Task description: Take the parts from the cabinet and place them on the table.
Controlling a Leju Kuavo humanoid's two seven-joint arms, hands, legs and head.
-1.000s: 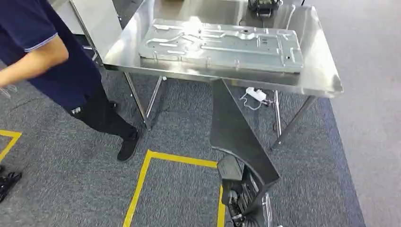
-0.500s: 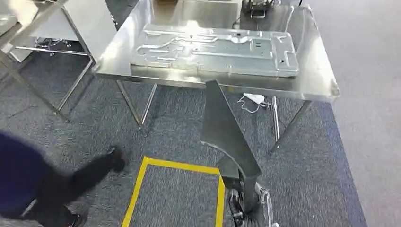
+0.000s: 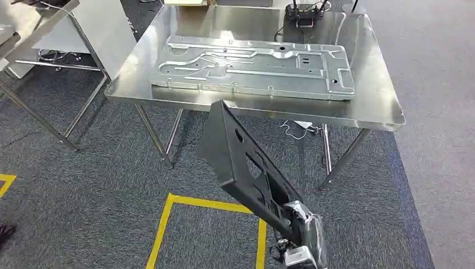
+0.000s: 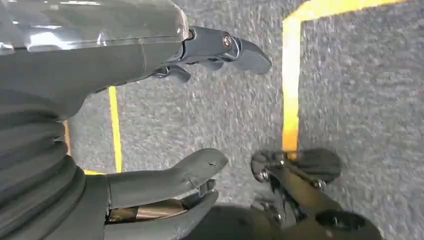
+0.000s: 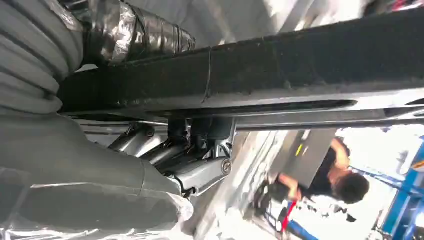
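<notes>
The black part (image 3: 246,168) has tilted to show its cut-out face, and the person has gone from the carpet. The right robot hand (image 3: 302,227) grips it below the tabletop (image 3: 375,106) (silver panel (image 3: 255,64) lying flat there); the left robot hand (image 4: 150,125) hangs with fingers spread, holding nothing.

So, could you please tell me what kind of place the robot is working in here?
Probably a factory or workshop test area: a stainless steel table carries a stamped metal panel, yellow floor tape marks zones on grey carpet, and the right hand holds a black metal part.
</notes>
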